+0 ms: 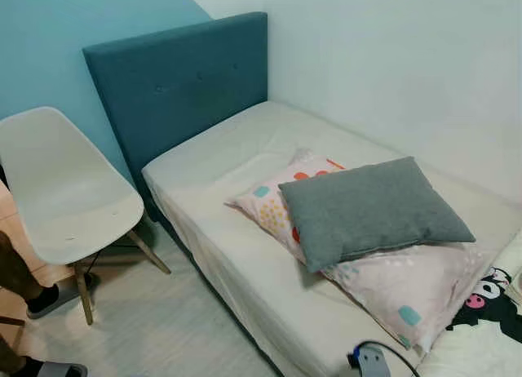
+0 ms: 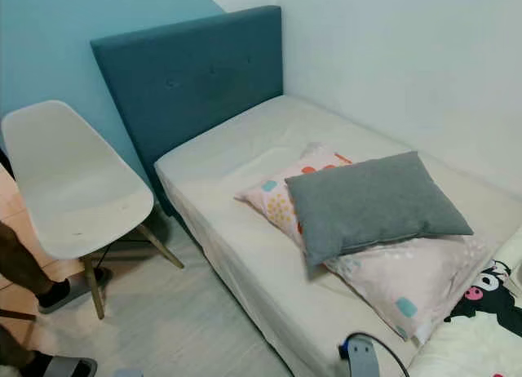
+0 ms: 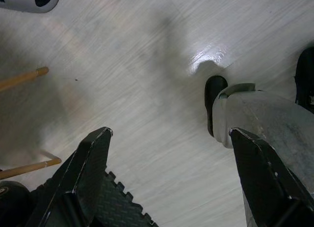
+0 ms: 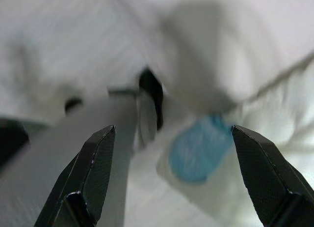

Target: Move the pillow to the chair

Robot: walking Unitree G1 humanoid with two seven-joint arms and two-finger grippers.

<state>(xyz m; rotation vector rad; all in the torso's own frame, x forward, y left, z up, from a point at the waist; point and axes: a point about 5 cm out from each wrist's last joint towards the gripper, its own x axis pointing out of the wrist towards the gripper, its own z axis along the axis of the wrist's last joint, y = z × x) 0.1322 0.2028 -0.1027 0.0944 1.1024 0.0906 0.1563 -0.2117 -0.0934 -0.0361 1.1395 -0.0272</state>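
Jaws apart; grey pillow (image 1: 371, 210) on bed (image 1: 236, 255) beside chair (image 1: 69, 189).

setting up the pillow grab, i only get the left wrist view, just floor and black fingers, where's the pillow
Observer: The grey pillow lies on the bed, on top of a patterned pillow.
Operator: and the chair
Observer: The white chair stands on the floor beside the bed, near the teal headboard, on the robot's left.
Operator: is the right gripper on anything
Observer: No. The right gripper is open, hanging over blurred pale bedding with a blue patch.
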